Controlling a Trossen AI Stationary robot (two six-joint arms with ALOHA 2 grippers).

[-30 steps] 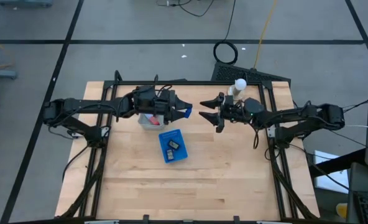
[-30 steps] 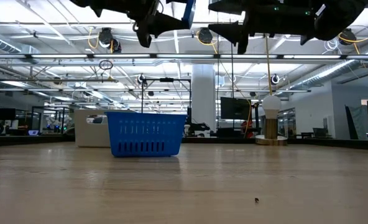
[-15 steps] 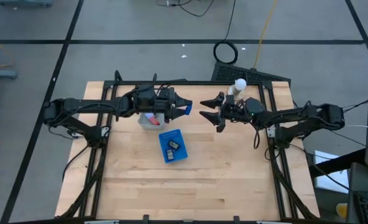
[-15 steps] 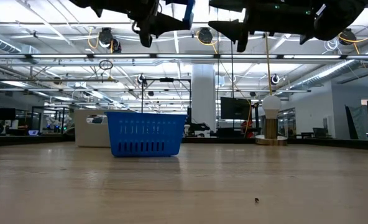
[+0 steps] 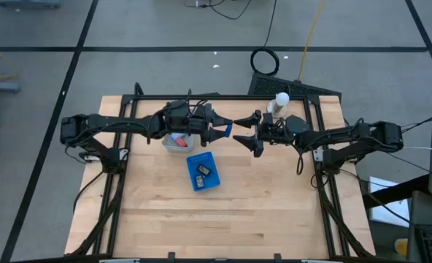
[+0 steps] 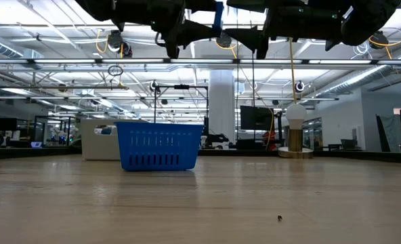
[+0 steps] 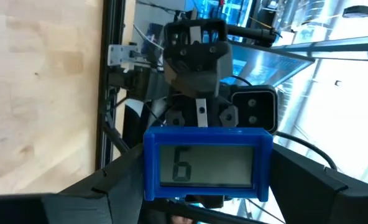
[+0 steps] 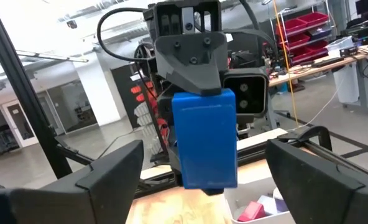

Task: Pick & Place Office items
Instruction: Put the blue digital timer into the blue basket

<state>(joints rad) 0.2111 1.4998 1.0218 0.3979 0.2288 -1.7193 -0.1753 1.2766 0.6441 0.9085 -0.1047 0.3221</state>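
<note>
The blue timer [image 7: 207, 163] is clamped in the left claw [image 5: 220, 131] at frame centre, high over the worktop [image 5: 274, 204], facing the right claw [image 5: 244, 136], whose fingers stand apart. If the left lets go before the right closes, it likely drops beside the blue basket [image 5: 202, 171]. Grey tray [image 5: 174, 145] contents are mostly hidden.

Wooden table [image 5: 157, 212]; on it: blue basket [image 5: 203, 171]; grey tray [image 5: 174, 145]; white knob [image 5: 281, 100].

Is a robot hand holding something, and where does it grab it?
The left gripper pinches a blue timer by its sides. The right gripper, open, holds nothing.
</note>
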